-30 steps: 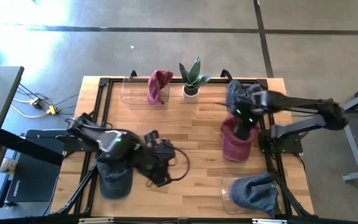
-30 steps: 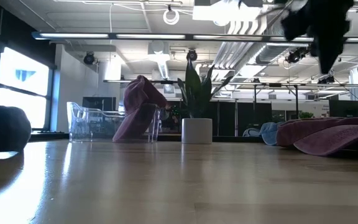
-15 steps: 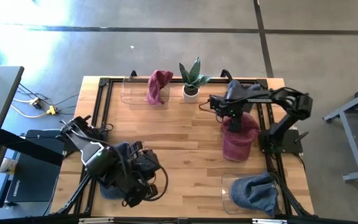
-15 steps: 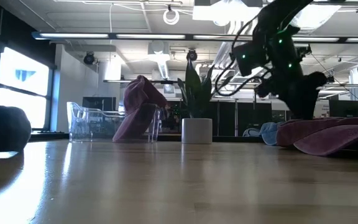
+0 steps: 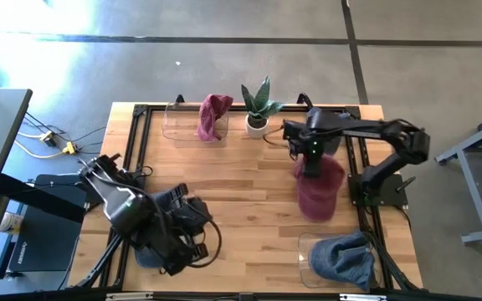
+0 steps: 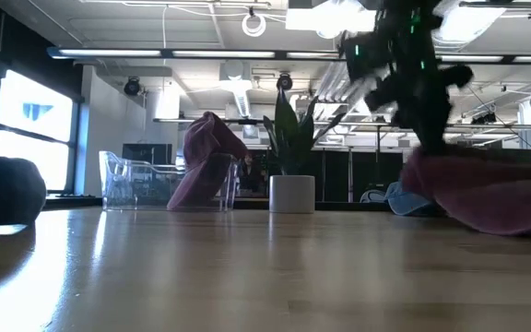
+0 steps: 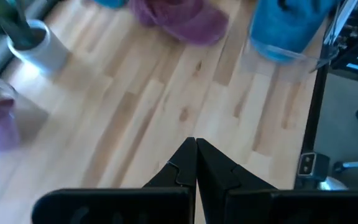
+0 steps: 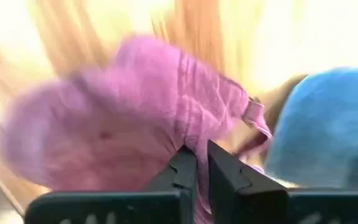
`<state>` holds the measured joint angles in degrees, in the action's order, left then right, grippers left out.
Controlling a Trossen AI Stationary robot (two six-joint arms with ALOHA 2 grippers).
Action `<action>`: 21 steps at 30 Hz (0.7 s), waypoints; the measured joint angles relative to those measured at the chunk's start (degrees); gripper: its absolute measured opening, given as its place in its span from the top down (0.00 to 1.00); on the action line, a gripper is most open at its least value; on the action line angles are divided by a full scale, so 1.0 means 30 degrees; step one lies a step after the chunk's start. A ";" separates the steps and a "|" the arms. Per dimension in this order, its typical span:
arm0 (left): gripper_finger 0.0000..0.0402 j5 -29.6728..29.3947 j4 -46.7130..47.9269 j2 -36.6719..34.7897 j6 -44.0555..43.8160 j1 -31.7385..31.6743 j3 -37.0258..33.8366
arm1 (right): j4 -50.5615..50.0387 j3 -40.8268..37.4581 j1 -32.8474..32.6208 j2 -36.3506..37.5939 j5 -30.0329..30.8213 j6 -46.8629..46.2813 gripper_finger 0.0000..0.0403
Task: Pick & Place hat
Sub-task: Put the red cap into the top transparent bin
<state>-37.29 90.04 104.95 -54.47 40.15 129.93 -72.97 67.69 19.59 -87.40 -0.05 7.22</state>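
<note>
Now the right pincer (image 5: 311,155) clamps the maroon hat (image 5: 319,188) — its long axis running toward the table's near edge.

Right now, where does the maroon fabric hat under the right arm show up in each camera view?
High view: maroon fabric hat, right of centre, below the right arm's fingers.
Low view: hat at the right edge.
Left wrist view: hat along the top edge.
Right wrist view: hat fills the middle.
Shared landmark: small white plant pot; absent from right wrist view.
</note>
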 joint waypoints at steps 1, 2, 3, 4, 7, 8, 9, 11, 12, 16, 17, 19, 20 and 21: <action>1.00 -0.0220 0.0004 -0.0273 0.0400 -0.0022 0.0004 | -0.0132 0.0900 -0.0469 0.0474 0.0057 -0.0777 0.97; 1.00 -0.0496 0.0007 -0.0606 0.0729 -0.0096 0.0007 | -0.0148 0.1890 -0.1021 0.0917 0.0341 -0.1661 0.98; 1.00 -0.0757 0.0005 -0.0934 0.1116 -0.0128 0.0010 | -0.0109 0.2917 -0.1637 0.1321 0.0797 -0.2606 0.99; 1.00 -0.1018 0.0002 -0.1281 0.1516 -0.0135 0.0015 | -0.0057 0.3981 -0.2357 0.1586 0.1406 -0.3732 0.98; 1.00 -0.2088 0.0001 -0.2346 0.2747 -0.0290 0.0015 | 0.0111 0.6712 -0.4764 0.1839 0.3235 -0.6828 0.99; 1.00 -0.2372 0.0022 -0.2616 0.3156 -0.0391 0.0021 | 0.0430 0.7182 -0.5632 0.1811 0.3682 -0.7659 0.99; 1.00 -0.2536 0.0001 -0.2892 0.3489 -0.0495 0.0043 | 0.0913 0.7446 -0.6581 0.1628 0.4071 -0.8330 0.99; 1.00 -0.2663 0.0007 -0.3350 0.4013 -0.0569 0.0044 | 0.2103 0.7328 -0.8323 0.1156 0.4732 -0.9375 0.99; 1.00 -0.2691 0.0007 -0.3547 0.4152 -0.0585 0.0044 | 0.2796 0.6999 -0.9101 0.0760 0.4873 -0.9858 0.99; 1.00 -0.2668 -0.0003 -0.3723 0.4580 -0.0490 0.0033 | 0.7328 0.4067 -1.1446 -0.1255 0.4791 -1.1918 0.99; 1.00 -0.2530 -0.0072 -0.3695 0.4573 -0.0490 -0.0112 | 0.8843 0.3107 -1.1904 -0.1861 0.4699 -1.2174 0.99; 1.00 -0.1961 -0.0002 -0.3579 0.4195 -0.0497 -0.0528 | 1.2386 0.1244 -1.2558 -0.3159 0.3720 -1.2205 0.99; 1.00 -0.1667 -0.0018 -0.3527 0.3915 -0.0505 -0.0825 | 1.4452 0.0502 -1.2711 -0.3808 0.3103 -1.2045 0.99; 1.00 -0.1412 -0.0018 -0.3467 0.3628 -0.0505 -0.1188 | 1.6622 -0.0089 -1.2780 -0.4406 0.2449 -1.1888 0.98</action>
<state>-41.52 89.99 94.55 -43.59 38.63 126.36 -23.10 67.42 -18.75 -100.62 7.29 -28.44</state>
